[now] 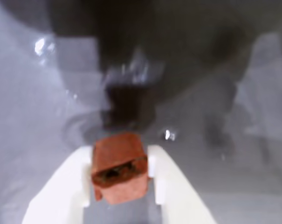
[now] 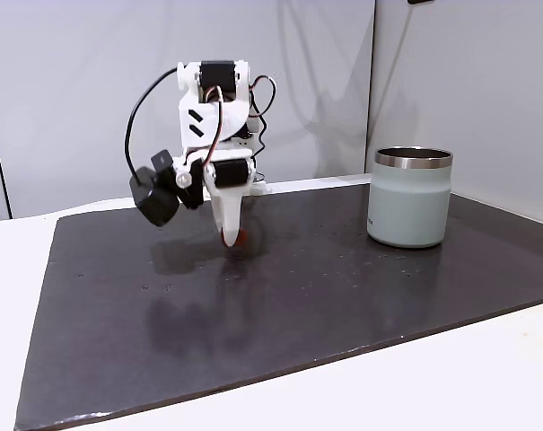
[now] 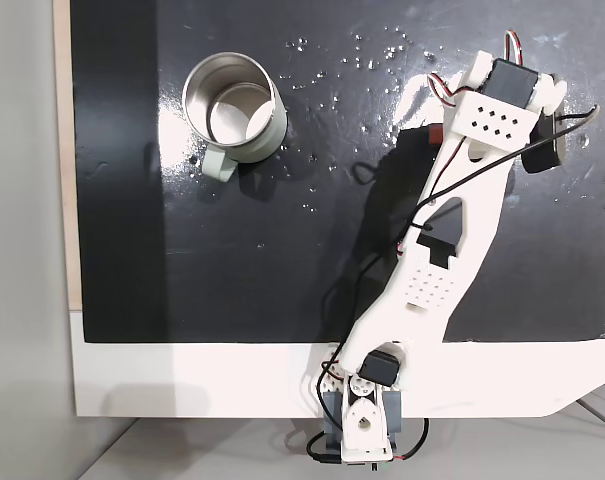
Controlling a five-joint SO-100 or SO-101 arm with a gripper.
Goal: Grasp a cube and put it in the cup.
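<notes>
Gripping cube (image 1: 118, 168) between closed white gripper (image 1: 120, 179) fingers above dark mat (image 2: 298, 305); cup (image 2: 410, 197) well right in a fixed view.

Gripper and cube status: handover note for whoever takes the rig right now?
Gripper: shut on the cube, white fingers on both its sides in the wrist view; in a fixed view it points down over the dark mat, tips at or just above the surface.
Cup: upright on the mat, apart from the arm, to the right in that view; from above it looks empty.
Done: the grasp.
Left: lift, carry to the cup, release inside.
</notes>
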